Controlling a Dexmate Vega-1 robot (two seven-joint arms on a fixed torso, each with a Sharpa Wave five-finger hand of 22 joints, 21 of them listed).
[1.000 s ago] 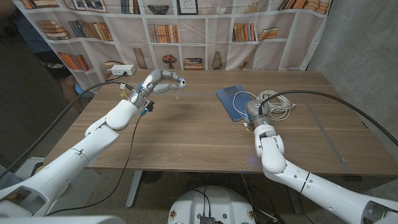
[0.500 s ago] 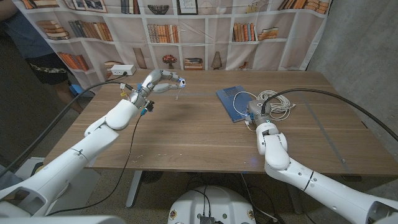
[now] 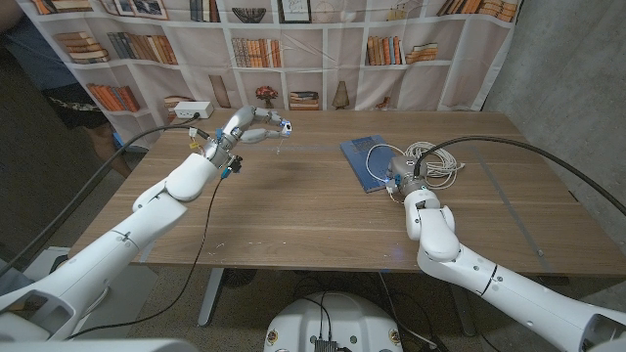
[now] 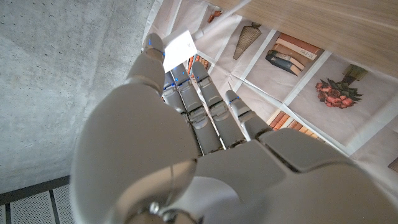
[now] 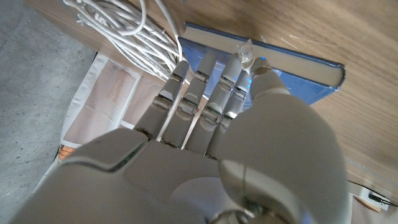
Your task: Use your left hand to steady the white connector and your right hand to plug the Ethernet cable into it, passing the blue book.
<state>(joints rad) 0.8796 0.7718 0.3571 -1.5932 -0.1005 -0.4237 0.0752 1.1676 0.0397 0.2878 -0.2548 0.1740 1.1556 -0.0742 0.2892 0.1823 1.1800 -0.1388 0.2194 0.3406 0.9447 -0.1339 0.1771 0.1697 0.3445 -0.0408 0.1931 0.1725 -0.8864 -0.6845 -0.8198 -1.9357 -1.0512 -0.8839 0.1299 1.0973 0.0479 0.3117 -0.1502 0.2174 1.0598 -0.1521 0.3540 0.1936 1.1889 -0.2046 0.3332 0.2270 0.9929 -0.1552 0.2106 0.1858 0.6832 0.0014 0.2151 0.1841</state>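
My left hand is raised over the table's far left part and pinches the small white connector between thumb and fingers; the left wrist view shows the connector at the fingertips. My right hand is at the blue book, right of centre. It pinches the Ethernet cable's clear plug against the thumb, just over the blue book. The white cable coil lies right of the book, partly on it, and shows as the coil beyond my right fingers.
A white box sits at the table's far left corner. A person in dark clothes stands at the left, behind the table. Black cables arc over both arms. A bookshelf backdrop closes the far side.
My right forearm has swung a little to the right while the hand stays at the book. The left hand and connector have held still.
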